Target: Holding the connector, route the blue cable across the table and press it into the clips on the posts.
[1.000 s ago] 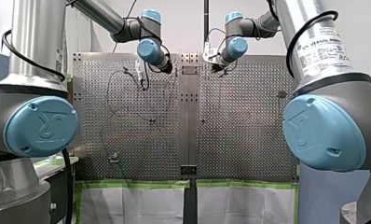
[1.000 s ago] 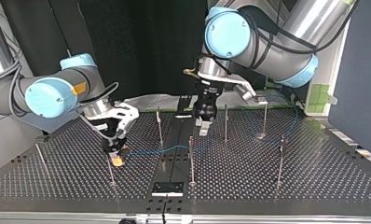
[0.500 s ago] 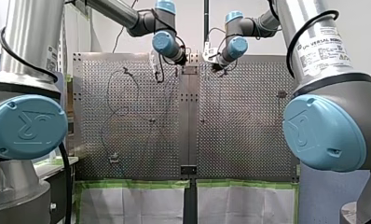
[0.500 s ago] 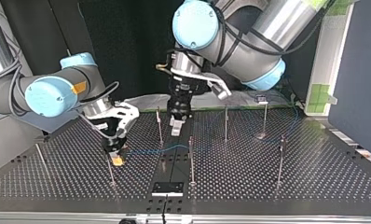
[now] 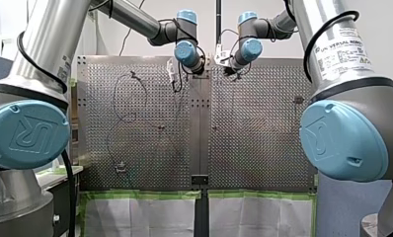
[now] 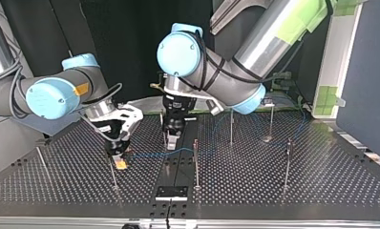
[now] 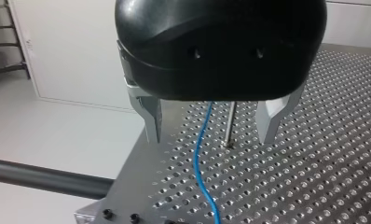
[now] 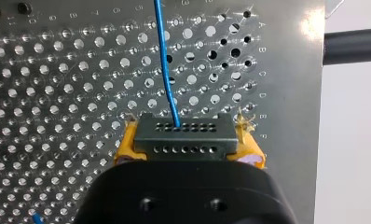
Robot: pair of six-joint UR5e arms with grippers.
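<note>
In the right wrist view my right gripper [image 8: 188, 148] is shut with its yellow pads [image 8: 126, 145] on a black connector [image 8: 183, 133]. The blue cable [image 8: 167, 70] leaves the connector and runs ahead over the perforated table. The top view shows this gripper [image 6: 120, 162] low at the left, the cable [image 6: 152, 154] trailing right from it. My left gripper [image 6: 171, 140] hangs just above the cable near the table's middle. Its metal fingers [image 7: 148, 121] stand open, the cable [image 7: 200, 163] passing beneath and between them. A thin post [image 7: 229, 123] stands just ahead.
Several thin posts rise from the table, among them ones in the middle [image 6: 195, 162], further back [image 6: 231, 126] and at the right [image 6: 287, 164]. Another post [image 6: 112, 176] stands right by my right gripper. A black plate [image 6: 171, 192] lies at the near edge.
My left arm has swung towards the top view's left and lowered, from the back middle to over the cable near my right gripper. My right arm has stayed still with the connector.
</note>
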